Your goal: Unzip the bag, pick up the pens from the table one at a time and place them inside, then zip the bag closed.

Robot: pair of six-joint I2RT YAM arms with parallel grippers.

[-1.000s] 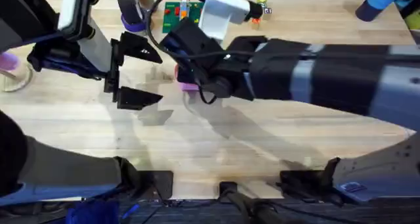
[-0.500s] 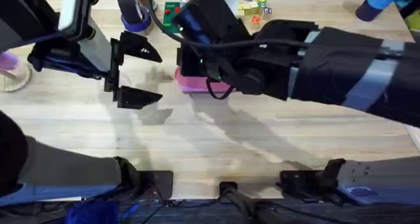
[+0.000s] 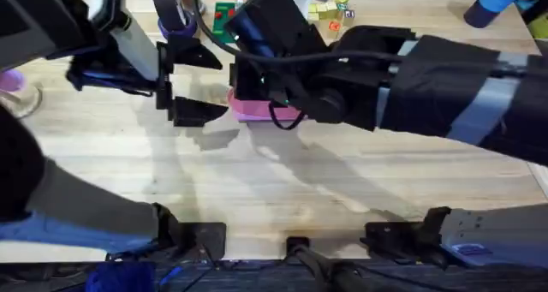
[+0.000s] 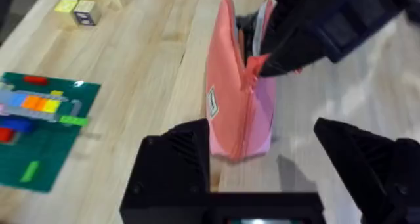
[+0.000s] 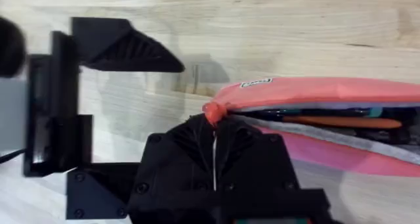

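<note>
Right wrist view: black right tool [image 5: 213, 129] pinches the pink fabric bag [image 5: 328, 92].

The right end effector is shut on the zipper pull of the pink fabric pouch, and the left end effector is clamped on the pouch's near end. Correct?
Not quite. The right end effector is shut on the zipper pull of the pink fabric pouch, but the left end effector is open. In the left wrist view its fingers stand apart on either side of the pouch's end, not clamped on it.

Green board [image 4: 36, 129] with coloured bricks near table's far edge; small blocks [image 4: 79, 7] to the right of it.
</note>
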